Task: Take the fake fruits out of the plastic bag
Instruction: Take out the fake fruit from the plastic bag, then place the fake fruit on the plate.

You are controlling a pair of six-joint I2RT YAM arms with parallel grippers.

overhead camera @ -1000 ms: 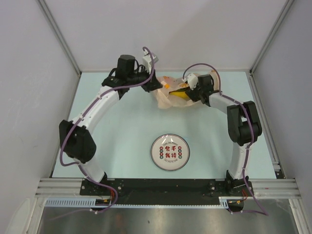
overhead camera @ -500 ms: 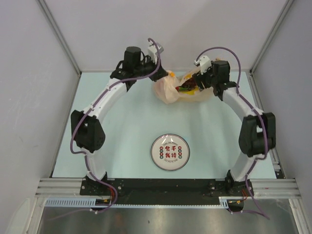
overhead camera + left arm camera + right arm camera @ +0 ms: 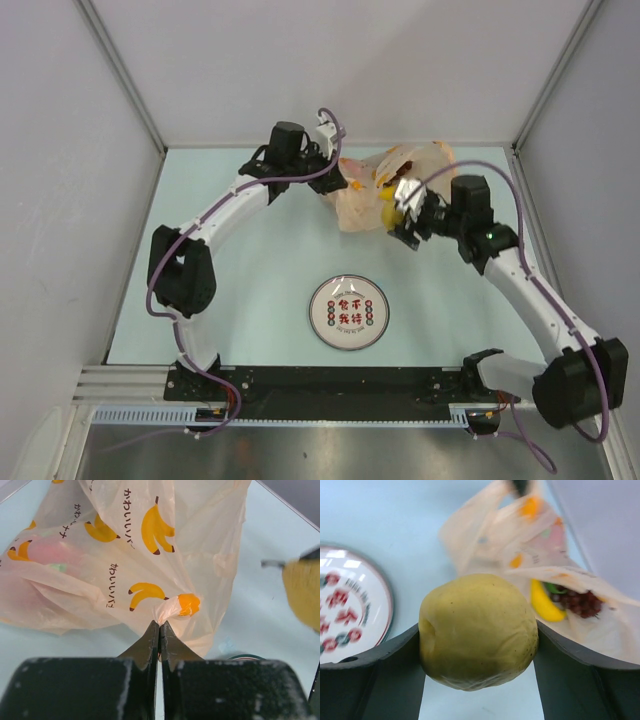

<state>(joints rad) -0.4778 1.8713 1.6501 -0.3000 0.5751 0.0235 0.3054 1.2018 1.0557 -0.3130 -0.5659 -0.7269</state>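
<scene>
Extraction step. Left gripper (image 3: 160,629), jaws pressed together, pinched the bag (image 3: 150,555); right gripper (image 3: 478,647) clasped the pear (image 3: 476,622) just outside it. Banana (image 3: 542,604) and grapes (image 3: 579,603) lay inside. Next, probably: set the pear down, then release.

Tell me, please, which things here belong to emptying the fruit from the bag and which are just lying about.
Part of the job: plastic bag, pinched by the left gripper; pear, held in the right gripper; banana and grape bunch, inside the bag.
Just lying about: white plate with red characters.
</scene>
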